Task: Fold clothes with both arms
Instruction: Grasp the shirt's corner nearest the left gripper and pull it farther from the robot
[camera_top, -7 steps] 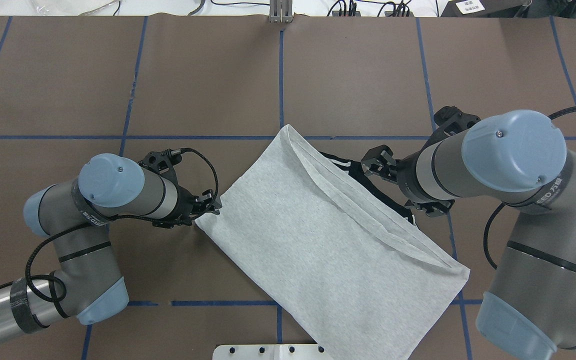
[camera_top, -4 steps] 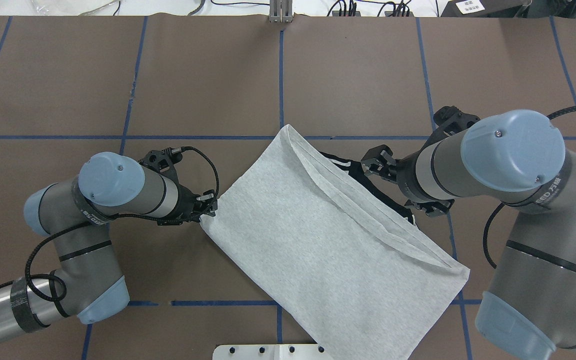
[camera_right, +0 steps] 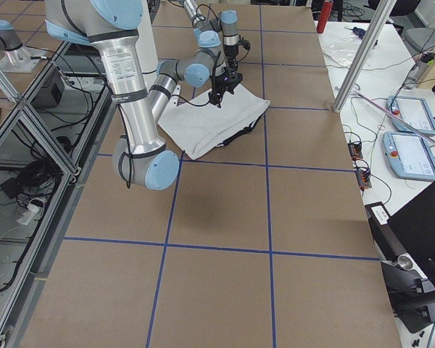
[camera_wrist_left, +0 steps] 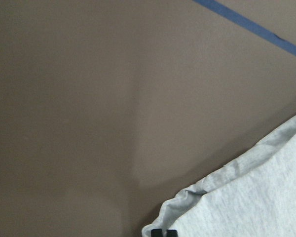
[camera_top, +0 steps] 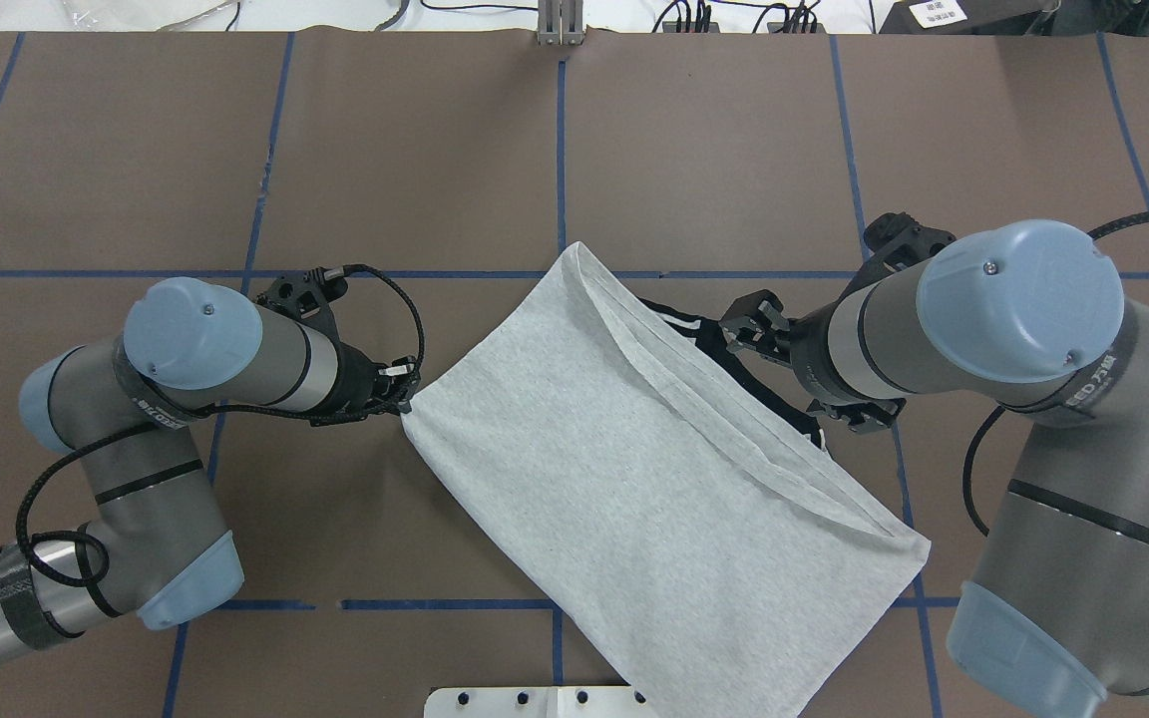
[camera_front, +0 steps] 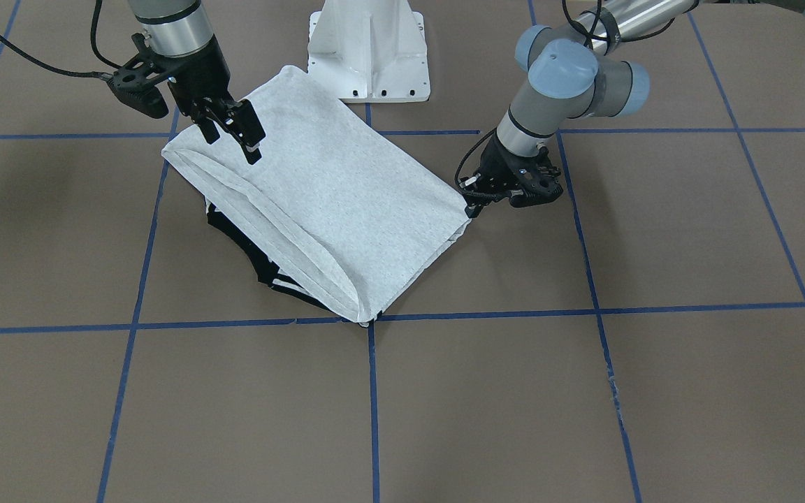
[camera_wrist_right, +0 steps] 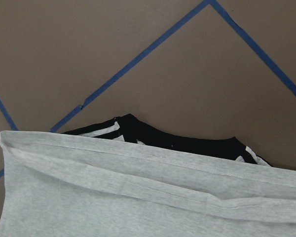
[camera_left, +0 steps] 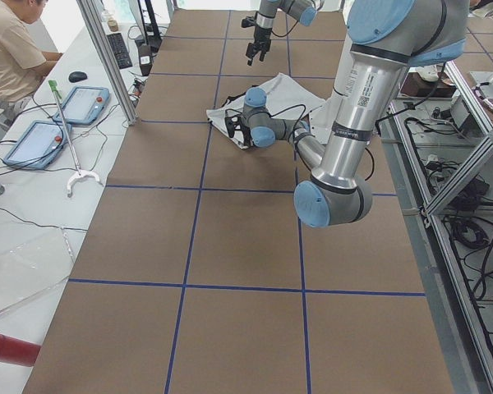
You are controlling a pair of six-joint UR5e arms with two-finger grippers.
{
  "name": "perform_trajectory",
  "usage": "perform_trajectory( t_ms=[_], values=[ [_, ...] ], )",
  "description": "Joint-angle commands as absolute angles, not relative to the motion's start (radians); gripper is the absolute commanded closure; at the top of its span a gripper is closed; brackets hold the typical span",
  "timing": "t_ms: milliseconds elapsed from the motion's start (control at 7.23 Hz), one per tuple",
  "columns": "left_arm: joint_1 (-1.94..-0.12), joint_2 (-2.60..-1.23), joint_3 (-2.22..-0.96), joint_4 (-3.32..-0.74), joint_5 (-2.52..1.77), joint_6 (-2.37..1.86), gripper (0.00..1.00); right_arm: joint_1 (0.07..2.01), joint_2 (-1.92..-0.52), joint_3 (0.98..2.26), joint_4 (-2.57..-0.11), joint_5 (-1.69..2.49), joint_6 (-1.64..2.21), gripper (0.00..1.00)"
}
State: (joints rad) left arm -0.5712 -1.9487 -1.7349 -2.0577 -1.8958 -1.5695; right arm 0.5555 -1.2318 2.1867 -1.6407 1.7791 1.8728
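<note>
step: mid-fold; T-shirt (camera_top: 654, 469) lies doubled, diagonal, mid-table (camera_top: 136, 150), black collar peeking out | left gripper (camera_top: 405, 398) pinched on its left corner | right gripper (camera_front: 231, 140) spread, empty, above hem | next, I judge: left drags the corner, then lets go

Folded grey T-shirt (camera_front: 332, 188) on brown table (camera_front: 584, 391)

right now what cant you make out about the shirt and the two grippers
- T-shirt lower layer: covered by its top grey layer in every view; only the black collar edge shows.
- Left gripper fingertips: nearly all cut off by the left wrist view's bottom edge.
- Right gripper: gap to the cloth unreadable front-on; wrist partly covers it overhead; tiny in side views.
</note>
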Motion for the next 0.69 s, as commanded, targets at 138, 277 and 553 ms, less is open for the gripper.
perform_trajectory(
  t_ms=[138, 277, 553],
  values=[
    [-0.739, -2.076, -1.569, -2.071, -1.898, -1.465, 1.00, 0.555, -1.229, 2.187, -1.640, 1.773, 1.875, 0.00],
    [-0.785, -2.154, -1.466, -2.077, -1.898, -1.457, 1.00, 0.555, -1.221, 2.187, -1.640, 1.769, 1.878, 0.00],
    [-0.827, -2.306, -1.189, -2.254, -1.847, -1.459, 1.00, 0.552, -1.212, 2.186, -1.638, 1.769, 1.876, 0.00]
  ],
)
